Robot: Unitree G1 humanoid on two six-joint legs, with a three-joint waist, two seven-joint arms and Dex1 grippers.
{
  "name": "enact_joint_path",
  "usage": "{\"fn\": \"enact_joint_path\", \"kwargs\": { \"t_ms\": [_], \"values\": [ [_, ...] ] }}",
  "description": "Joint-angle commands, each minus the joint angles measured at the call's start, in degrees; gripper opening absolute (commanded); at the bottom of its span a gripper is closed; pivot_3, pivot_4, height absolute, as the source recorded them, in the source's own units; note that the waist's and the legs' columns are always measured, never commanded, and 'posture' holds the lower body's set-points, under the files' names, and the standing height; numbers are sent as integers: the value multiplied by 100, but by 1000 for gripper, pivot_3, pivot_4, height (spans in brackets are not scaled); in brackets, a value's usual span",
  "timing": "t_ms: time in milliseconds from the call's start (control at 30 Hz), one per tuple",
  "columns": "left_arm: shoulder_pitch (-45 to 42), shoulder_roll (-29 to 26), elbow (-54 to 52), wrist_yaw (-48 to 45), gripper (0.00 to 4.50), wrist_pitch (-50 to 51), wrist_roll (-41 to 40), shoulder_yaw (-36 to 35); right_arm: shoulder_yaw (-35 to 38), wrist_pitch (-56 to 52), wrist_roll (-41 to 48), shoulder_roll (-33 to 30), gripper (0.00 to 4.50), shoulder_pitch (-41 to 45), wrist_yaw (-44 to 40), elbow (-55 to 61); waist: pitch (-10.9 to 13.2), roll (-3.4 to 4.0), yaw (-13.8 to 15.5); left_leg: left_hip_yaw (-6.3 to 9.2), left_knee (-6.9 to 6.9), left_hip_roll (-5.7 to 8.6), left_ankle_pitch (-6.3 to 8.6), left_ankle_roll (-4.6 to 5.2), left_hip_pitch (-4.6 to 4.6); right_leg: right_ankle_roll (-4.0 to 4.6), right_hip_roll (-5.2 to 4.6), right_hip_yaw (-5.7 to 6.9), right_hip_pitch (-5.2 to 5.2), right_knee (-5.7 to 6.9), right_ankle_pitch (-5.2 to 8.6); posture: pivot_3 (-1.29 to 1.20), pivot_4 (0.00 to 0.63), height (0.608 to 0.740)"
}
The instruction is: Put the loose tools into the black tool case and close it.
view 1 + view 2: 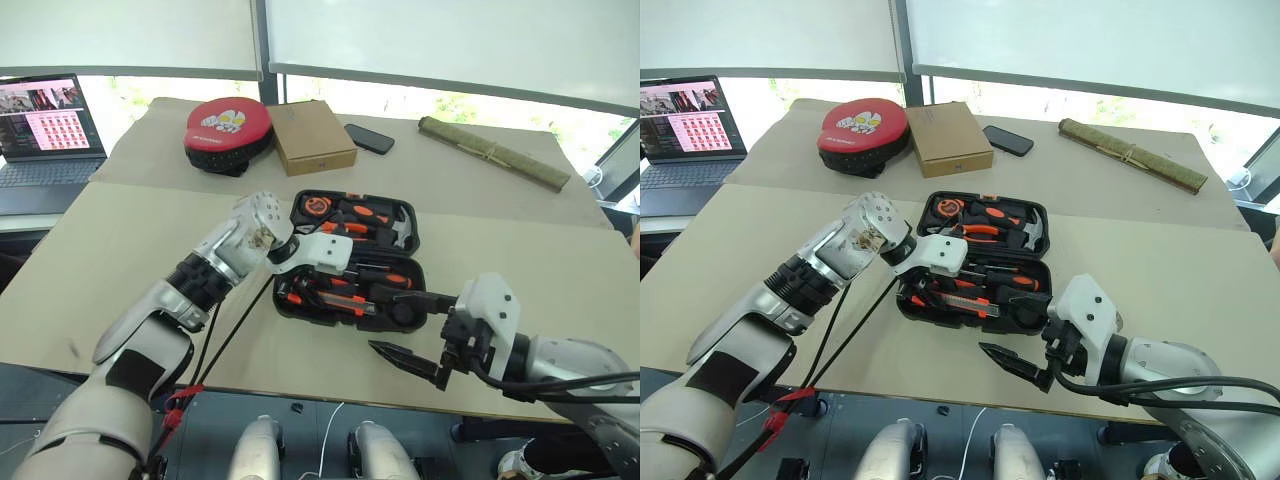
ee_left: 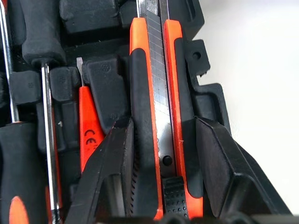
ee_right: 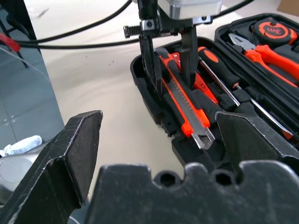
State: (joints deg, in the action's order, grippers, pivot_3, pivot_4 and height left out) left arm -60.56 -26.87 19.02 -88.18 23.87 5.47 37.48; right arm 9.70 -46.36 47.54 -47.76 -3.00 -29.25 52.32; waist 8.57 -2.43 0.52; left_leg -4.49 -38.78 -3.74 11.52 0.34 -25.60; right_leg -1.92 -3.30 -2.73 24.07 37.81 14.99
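Left gripper straddles the utility knife lying in the open tool case, 2 fingers just beside it; right gripper spread wide, near-right.

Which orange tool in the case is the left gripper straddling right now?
The utility knife, in the case's front slot: its steel blade strip sets it apart. The left gripper has a finger on each side; the round-shafted screwdrivers lie beside it.

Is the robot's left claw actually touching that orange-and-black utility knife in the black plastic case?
Cannot tell. In the left wrist view the left gripper has a finger on each side of the utility knife, close to its handle, but neither contact nor a gap shows plainly.
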Motion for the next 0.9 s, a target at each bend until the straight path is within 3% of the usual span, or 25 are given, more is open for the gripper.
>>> {"fn": "enact_joint_path", "kwargs": {
  "t_ms": [33,167,300,400,500,800,900],
  "values": [
    [-43,87,8,47,3110,23,71,-54,65,165,-30,49,4500,1,15,119,0,0,6,0,0,0,0,0,0,0,0,0,0,1,0,0,150,740],
    [-146,133,-117,-68,4467,502,-241,-381,32,180,-57,69,4500,-3,-21,118,0,0,12,3,-7,1,0,0,0,0,-1,1,-3,3,0,0,150,740],
    [-286,116,-148,-27,4467,786,-603,-893,29,168,-49,64,4500,55,-54,94,0,0,3,5,-6,0,0,0,-2,0,1,1,3,8,0,0,150,740],
    [-162,-20,-199,66,4467,430,-893,-1383,81,152,-14,51,4500,88,-85,81,0,0,-2,6,-6,0,0,0,-2,0,1,1,4,10,0,0,150,740],
    [153,-169,-287,-20,3813,-92,-1164,-1725,122,132,19,27,4500,111,-111,76,-1,2,-40,7,-4,-1,0,0,2,2,2,1,3,14,1,0,150,740],
    [1041,-329,-89,83,241,-782,-1380,-2021,209,9,207,-96,4500,277,-82,44,-1,1,-4,5,-7,0,0,0,3,3,0,2,-1,16,1,0,150,740],
    [1238,-312,169,191,54,-1174,-1216,-1933,220,-36,276,-128,4500,343,-52,27,-1,2,4,4,-8,0,0,0,4,3,-1,2,-2,16,1,0,150,740]
  ]
}}
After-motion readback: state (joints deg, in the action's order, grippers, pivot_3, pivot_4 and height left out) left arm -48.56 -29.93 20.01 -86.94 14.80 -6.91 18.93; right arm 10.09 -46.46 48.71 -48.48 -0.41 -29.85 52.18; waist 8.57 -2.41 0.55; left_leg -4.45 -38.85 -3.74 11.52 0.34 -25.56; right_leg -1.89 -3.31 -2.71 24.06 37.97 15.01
